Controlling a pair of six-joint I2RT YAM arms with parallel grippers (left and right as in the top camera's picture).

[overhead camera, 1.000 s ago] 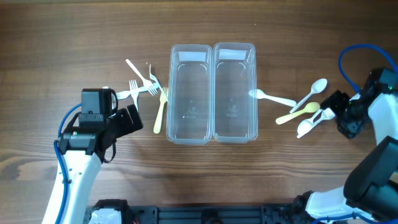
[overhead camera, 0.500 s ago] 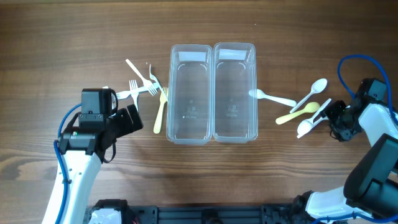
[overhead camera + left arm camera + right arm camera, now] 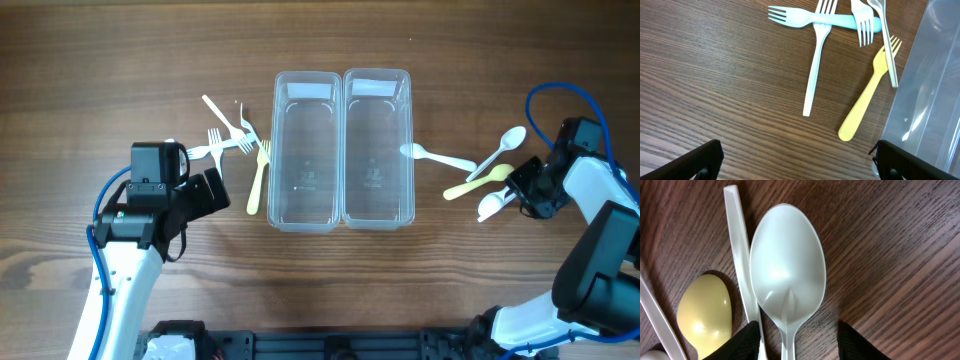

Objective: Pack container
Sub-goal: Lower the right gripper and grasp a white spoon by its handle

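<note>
Two clear empty containers (image 3: 309,150) (image 3: 378,150) stand side by side at the centre. Several plastic forks lie to their left, among them a yellow fork (image 3: 257,180) (image 3: 867,95), a white fork (image 3: 815,65) and a pale blue fork (image 3: 820,19). My left gripper (image 3: 205,192) (image 3: 800,167) is open and empty, just short of the forks. Spoons lie on the right. My right gripper (image 3: 522,190) (image 3: 800,345) is open, low on the table, its fingers either side of a white spoon's (image 3: 787,275) (image 3: 490,206) handle. A yellow spoon (image 3: 705,312) (image 3: 480,181) lies beside it.
Another white spoon (image 3: 500,150) lies aslant above the yellow one. A further white spoon (image 3: 435,156) lies with its bowl at the right container's rim. A white handle (image 3: 740,265) runs beside the spoon between my right fingers. The left container's wall (image 3: 930,90) stands right of the forks.
My right gripper has moved left to the spoons and now straddles the white spoon's handle. The left arm and all cutlery have not moved.
</note>
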